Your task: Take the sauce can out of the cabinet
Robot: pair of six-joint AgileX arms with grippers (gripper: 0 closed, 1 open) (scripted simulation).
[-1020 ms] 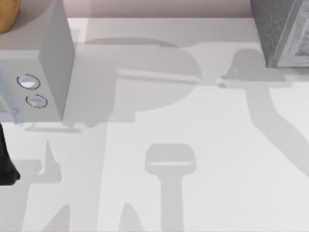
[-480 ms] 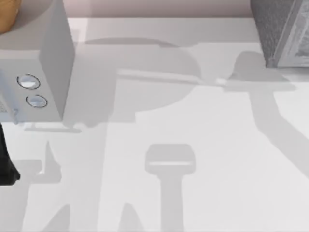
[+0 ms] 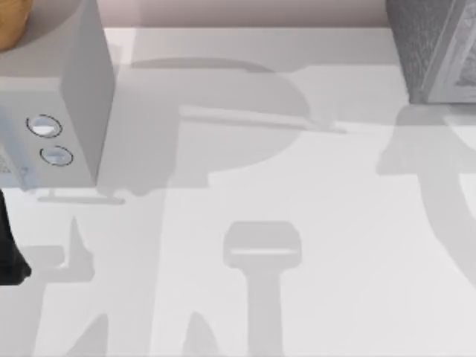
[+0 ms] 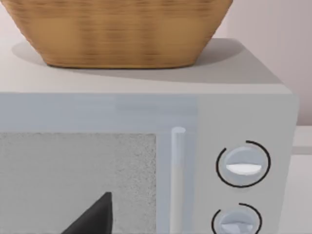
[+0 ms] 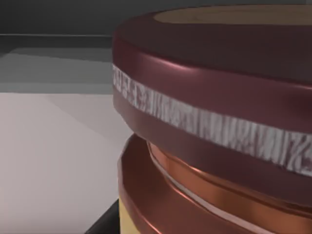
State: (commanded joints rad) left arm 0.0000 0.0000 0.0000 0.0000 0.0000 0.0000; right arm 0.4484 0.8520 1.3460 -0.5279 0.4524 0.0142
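Sauce can [image 5: 209, 126] right up against the right wrist camera: maroon lid, pale streaked band, coppery body beneath. Behind it a dark recess over a pale floor, so judged to sit inside the cabinet [image 3: 428, 44] or just at its mouth; cannot tell which. Cabinet at the far right corner of the surface [image 3: 297, 297] in the top view. Right tool judged very near the can from that closeness; whether clenched on it or released, cannot tell.

Step in hand, as a judgement: securing the can and drawing it out. To do it well:
- Grip the body below the lid's lip, not the lid itself, which may let the can slip.
- Make sure of a firm hold before any pull.
- Lift only slightly, then draw straight back along the opening, wrist level, no tilt.
- Go slowly past the front edge, clear of the cabinet walls.
- Set down on the open middle of the surface, well apart from both boxes.

Left arm [image 3: 9, 245] parked at the left edge, left tool [image 4: 95, 214] facing the door of the pale grey box [image 3: 67, 89]; its grip, cannot tell.

Count: one sauce can, one cabinet, one pale grey box with two dials [image 4: 243, 164], one basket [image 4: 122, 34] on top of that box, two arms.
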